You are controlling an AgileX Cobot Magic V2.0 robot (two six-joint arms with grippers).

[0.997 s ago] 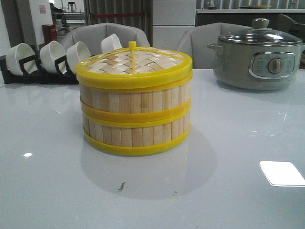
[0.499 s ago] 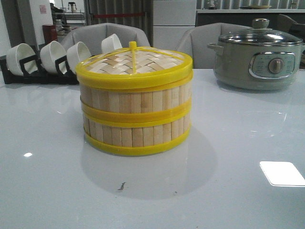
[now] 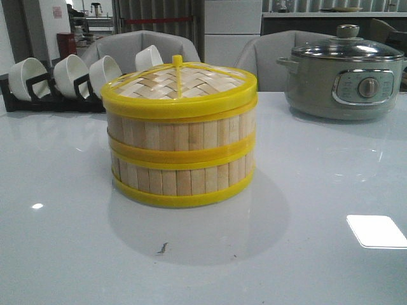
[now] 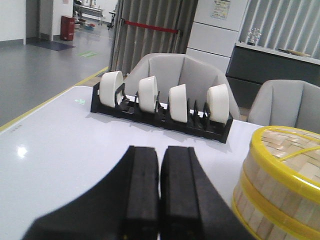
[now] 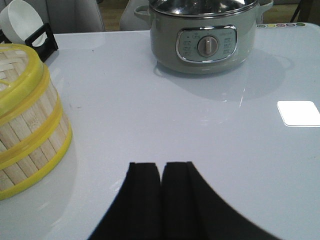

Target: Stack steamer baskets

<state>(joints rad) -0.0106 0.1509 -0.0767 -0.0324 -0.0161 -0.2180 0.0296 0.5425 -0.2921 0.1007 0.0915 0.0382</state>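
Observation:
Two bamboo-slat steamer baskets (image 3: 181,155) with yellow rims stand stacked one on the other in the middle of the white table, with the woven yellow-rimmed lid (image 3: 179,86) on top. The stack also shows in the left wrist view (image 4: 277,182) and in the right wrist view (image 5: 27,125). My left gripper (image 4: 159,150) is shut and empty, to the left of the stack and apart from it. My right gripper (image 5: 161,166) is shut and empty, to the right of the stack and apart from it. Neither gripper shows in the front view.
A grey-green electric pot (image 3: 343,76) with a glass lid stands at the back right, also in the right wrist view (image 5: 205,37). A black rack of white bowls (image 3: 63,79) stands at the back left, also in the left wrist view (image 4: 160,107). Grey chairs stand behind the table.

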